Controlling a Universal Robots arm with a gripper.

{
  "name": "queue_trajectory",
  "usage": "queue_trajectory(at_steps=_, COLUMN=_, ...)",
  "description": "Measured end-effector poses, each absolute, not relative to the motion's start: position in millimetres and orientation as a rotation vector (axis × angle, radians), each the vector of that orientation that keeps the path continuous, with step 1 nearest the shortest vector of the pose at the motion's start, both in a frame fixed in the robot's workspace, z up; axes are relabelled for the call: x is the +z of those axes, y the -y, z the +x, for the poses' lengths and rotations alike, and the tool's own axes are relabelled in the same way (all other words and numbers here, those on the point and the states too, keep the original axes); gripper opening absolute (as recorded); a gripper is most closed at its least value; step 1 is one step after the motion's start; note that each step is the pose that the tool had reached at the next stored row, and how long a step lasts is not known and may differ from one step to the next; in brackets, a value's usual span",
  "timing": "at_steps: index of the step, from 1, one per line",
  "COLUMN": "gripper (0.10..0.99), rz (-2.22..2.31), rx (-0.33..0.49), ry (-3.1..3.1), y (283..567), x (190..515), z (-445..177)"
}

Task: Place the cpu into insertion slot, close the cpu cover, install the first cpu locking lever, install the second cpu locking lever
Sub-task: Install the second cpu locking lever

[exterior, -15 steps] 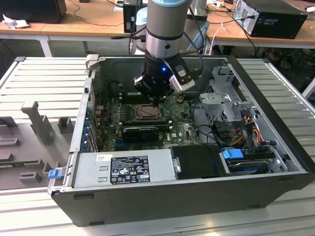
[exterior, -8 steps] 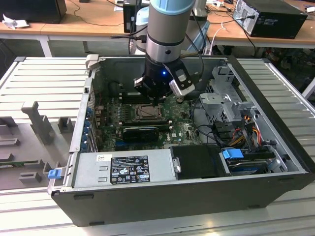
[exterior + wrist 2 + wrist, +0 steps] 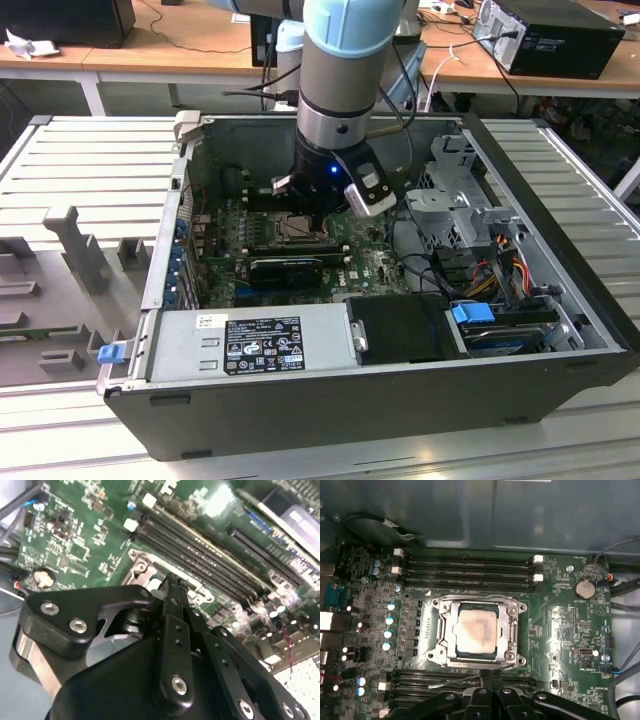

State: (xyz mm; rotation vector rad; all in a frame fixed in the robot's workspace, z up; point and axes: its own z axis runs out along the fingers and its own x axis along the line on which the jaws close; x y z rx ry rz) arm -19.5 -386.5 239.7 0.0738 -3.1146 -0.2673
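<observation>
The cpu [image 3: 477, 627] lies flat in the insertion slot [image 3: 521, 608] on the green motherboard, its pale face showing through the window of the cpu cover [image 3: 508, 630], which is folded down over it. My gripper [image 3: 491, 675] is shut, fingertips pressed together just beside the socket's edge that faces the nearer RAM slots. A thin silver lever rod [image 3: 452, 682] runs along that edge up to the fingertips; whether it is pinched I cannot tell. In the second wrist view the gripper [image 3: 172, 580] hangs close over the socket rim [image 3: 142, 562]. In the exterior view the gripper [image 3: 318, 215] is over the socket [image 3: 288, 232].
Long black RAM slots [image 3: 465, 567] flank the socket on two sides. A coin battery [image 3: 584, 588] sits on the board. The open case holds a power supply [image 3: 250, 345] at the front, and a drive cage [image 3: 460, 200] and loose cables [image 3: 500, 260] on the exterior view's right.
</observation>
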Motion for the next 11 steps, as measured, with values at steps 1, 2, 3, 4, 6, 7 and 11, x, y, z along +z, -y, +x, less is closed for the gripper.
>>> queue_trajectory(at_steps=1, gripper=0.106, rz=0.074, rx=-0.27, ry=3.114, y=386.6, x=239.0, z=-27.1)
queue_trajectory(at_steps=2, gripper=0.106, rz=0.074, rx=-0.272, ry=3.114, y=386.7, x=238.6, z=-37.2)
queue_trajectory(at_steps=3, gripper=0.106, rz=0.074, rx=-0.275, ry=3.114, y=386.7, x=237.9, z=-42.1)
queue_trajectory(at_steps=4, gripper=0.106, rz=0.075, rx=-0.276, ry=3.114, y=386.7, x=236.8, z=-44.3)
queue_trajectory(at_steps=6, gripper=0.106, rz=0.081, rx=-0.277, ry=3.113, y=386.7, x=228.6, z=-46.5)
queue_trajectory(at_steps=7, gripper=0.106, rz=0.084, rx=-0.277, ry=3.113, y=386.8, x=225.1, z=-47.0)
queue_trajectory(at_steps=11, gripper=0.106, rz=0.106, rx=-0.284, ry=3.111, y=387.6, x=215.5, z=-53.1)
